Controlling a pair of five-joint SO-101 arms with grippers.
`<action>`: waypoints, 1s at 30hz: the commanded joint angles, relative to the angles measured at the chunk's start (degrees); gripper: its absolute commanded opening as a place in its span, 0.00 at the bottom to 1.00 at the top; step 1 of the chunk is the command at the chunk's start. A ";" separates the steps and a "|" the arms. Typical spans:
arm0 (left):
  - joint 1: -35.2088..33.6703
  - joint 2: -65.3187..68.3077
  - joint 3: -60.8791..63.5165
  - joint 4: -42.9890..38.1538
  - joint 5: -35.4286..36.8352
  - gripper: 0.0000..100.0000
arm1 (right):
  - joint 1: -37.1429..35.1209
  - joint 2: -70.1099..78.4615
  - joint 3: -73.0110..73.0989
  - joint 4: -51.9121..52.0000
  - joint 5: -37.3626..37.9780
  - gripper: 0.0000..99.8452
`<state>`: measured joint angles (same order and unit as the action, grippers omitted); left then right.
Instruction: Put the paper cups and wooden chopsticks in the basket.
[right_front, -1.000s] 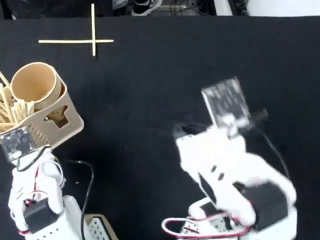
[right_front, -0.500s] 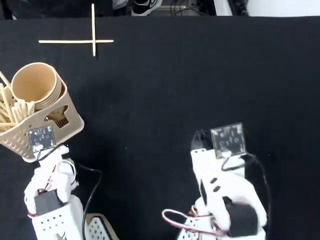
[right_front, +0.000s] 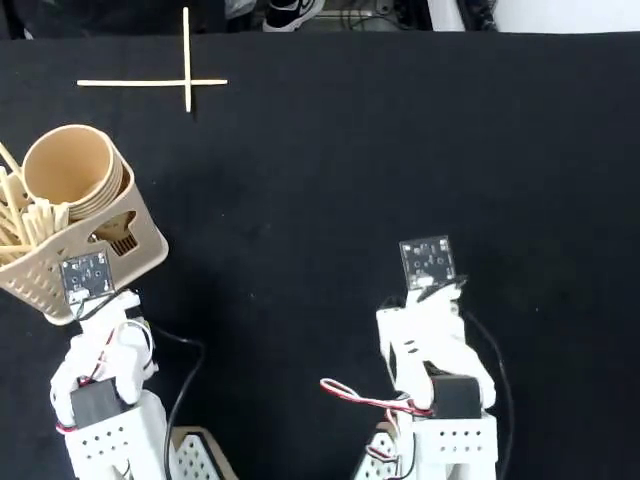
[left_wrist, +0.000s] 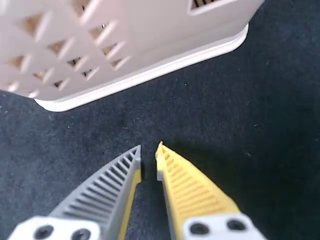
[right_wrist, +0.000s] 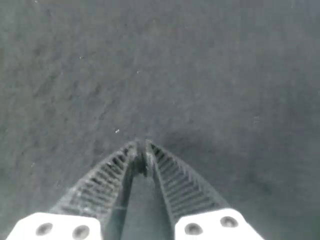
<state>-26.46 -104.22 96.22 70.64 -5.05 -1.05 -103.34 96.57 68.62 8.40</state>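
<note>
sitting at bench's left edge, beige lattice plastic basket (right_front: 145, 250) holds stack of tan paper cups (right_front: 68, 168) plus bundle of pale wooden chopsticks (right_front: 25, 215) beside them. left gripper (left_wrist: 148, 152) low over black cloth bench (right_front: 350, 150), just short of basket's base, grey and yellow jaws nearly together, nothing between. two loose wooden chopsticks (right_front: 186, 50) lie crossed near far edge, well apart from basket. right gripper (right_wrist: 141, 147) closed, empty, over dark cloth right of middle.
</note>
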 joint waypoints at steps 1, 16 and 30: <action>0.57 -0.26 1.10 -0.88 0.53 0.07 | 0.35 -3.91 0.04 2.81 0.53 0.01; 0.40 -0.18 1.10 -0.44 0.53 0.07 | 0.26 -3.82 0.04 2.90 0.35 0.01; 0.22 -0.18 1.10 -0.44 0.53 0.07 | 0.35 -3.91 0.04 5.45 0.44 0.01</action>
<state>-26.46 -104.22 96.22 70.64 -5.05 -1.14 -103.34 96.57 73.54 8.75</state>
